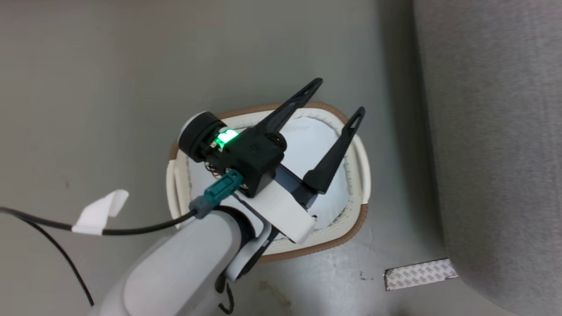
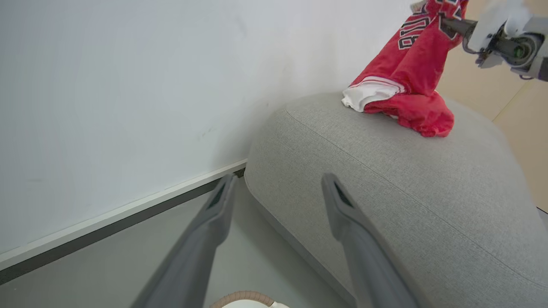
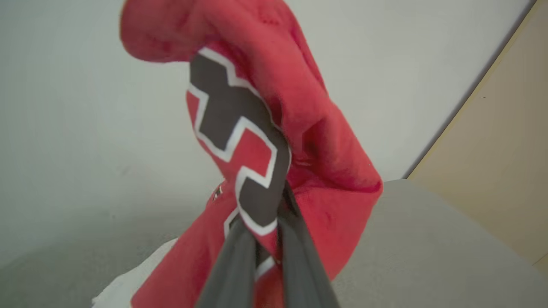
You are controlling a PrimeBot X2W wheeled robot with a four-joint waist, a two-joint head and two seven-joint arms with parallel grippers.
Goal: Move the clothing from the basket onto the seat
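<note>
Left gripper point(image 1: 339, 95): jaws wide, holding nothing, hanging over the laundry basket point(image 1: 351, 228). The basket stands on the floor point(image 1: 88, 87) just beside the sofa point(image 1: 496, 131). A pale pad point(image 1: 311, 136) lines the basket bottom. Right gripper point(image 3: 267, 233): jaws narrow, clamped on a red jersey point(image 3: 308, 128) with black-and-white lettering, held up above the sofa. In the left wrist view the jersey's lower end drapes down onto the sofa top and bunches there. A white part of the same jersey with red-and-white striped trim lies on the sofa top, on the side toward the wall point(image 2: 128, 85). A grey tape strip point(image 1: 419, 274) is stuck to the floor right by the sofa's edge.
</note>
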